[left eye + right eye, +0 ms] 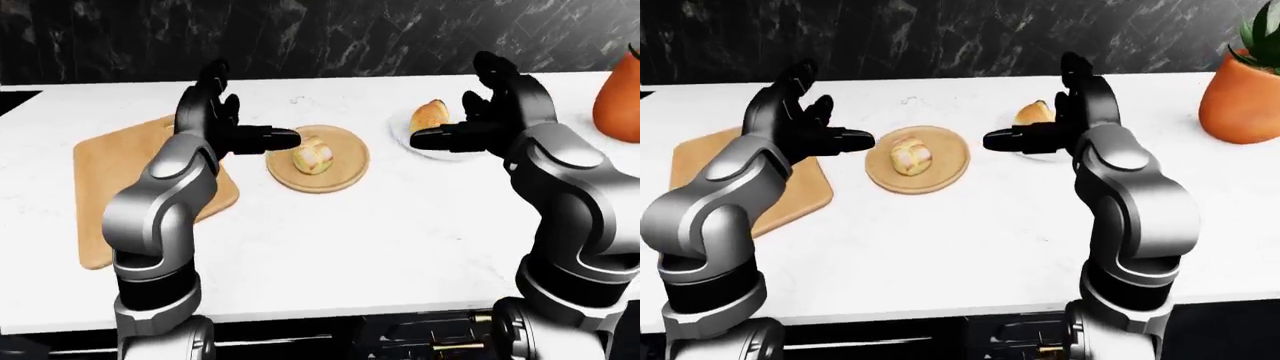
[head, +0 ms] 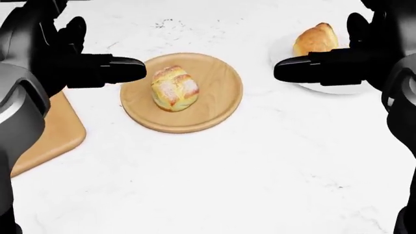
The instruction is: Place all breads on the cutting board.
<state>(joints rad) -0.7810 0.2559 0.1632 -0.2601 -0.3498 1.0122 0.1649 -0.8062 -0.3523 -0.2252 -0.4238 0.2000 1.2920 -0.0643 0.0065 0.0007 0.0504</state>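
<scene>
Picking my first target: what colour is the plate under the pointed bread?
White, the plate under the pointed bread; clearest in the head view.

A round crusty bread roll (image 2: pixel 173 88), golden with pale floury patches and scored creases, sits a little left of centre on a round wooden plate (image 2: pixel 218 107) in the middle of the white marbled tabletop (image 2: pixel 260 175). A second bread, a taller bun (image 2: pixel 314 39) with a smooth golden-brown crust rising to a blunt peak, rests on a small white plate (image 2: pixel 325 87) toward the upper right of the head view. The wooden cutting board (image 1: pixel 105 169), a light tan rectangle with rounded corners, lies flat at the left, turned slightly askew, just beside the wooden plate. Neither bread is on it.
</scene>
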